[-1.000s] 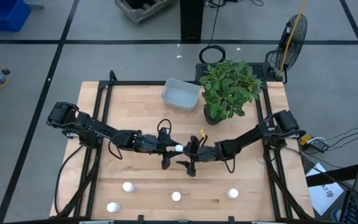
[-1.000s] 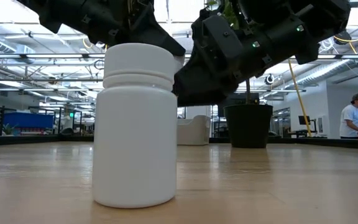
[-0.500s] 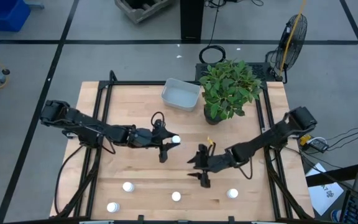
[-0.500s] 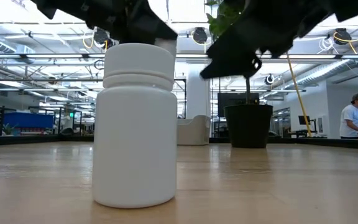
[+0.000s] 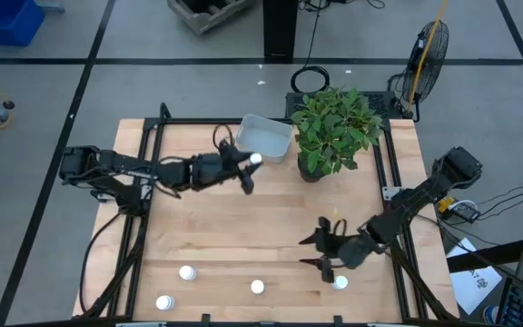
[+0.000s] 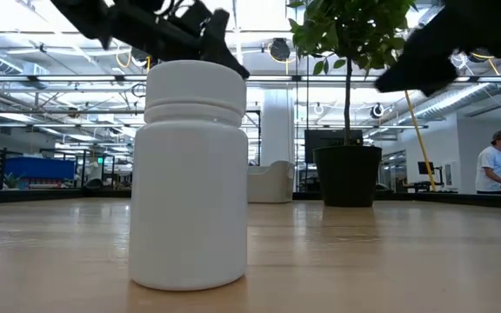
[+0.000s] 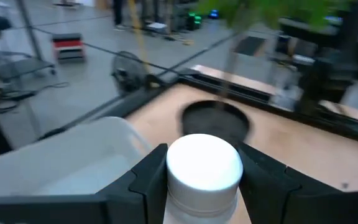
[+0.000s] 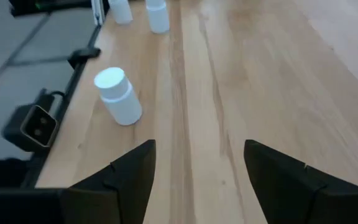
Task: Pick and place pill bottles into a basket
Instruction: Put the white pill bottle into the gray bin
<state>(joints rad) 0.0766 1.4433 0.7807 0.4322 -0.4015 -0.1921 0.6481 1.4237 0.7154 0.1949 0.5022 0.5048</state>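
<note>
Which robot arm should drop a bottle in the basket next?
Left. The left gripper already grips a pill bottle right beside the basket. The right gripper is open, far off near the table's front edge.

Matt white plastic pill bottle [image 6: 189, 174], smooth pale wood-grain table [image 5: 243, 227], translucent plastic basket [image 5: 263, 138]

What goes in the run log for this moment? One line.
left gripper: shut on pill bottle, beside basket | right gripper: open, near bottle
</note>
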